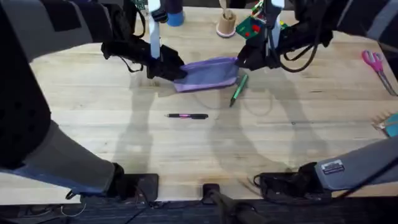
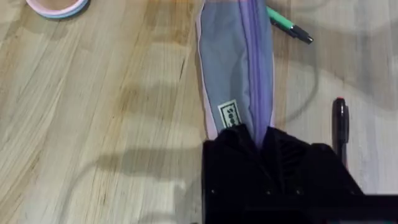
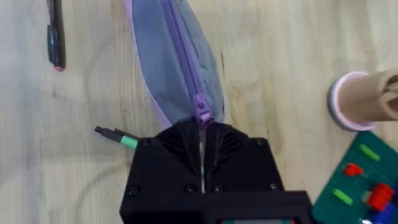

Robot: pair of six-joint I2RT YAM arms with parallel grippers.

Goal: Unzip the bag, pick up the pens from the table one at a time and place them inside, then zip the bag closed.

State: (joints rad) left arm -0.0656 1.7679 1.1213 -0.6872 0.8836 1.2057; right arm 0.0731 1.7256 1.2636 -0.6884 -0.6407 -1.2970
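The lavender bag lies on the table at the back middle, its zipper shut along the length I can see. My left gripper is shut on the bag's left end. My right gripper is shut at the bag's right end, with the zipper pull running between its fingers. The green pen lies just in front of the bag's right end. The black pen with a pink band lies nearer the front on bare wood.
Pink-handled scissors lie at the far right. A spool, a green board with small parts and a blue cup stand behind the bag.
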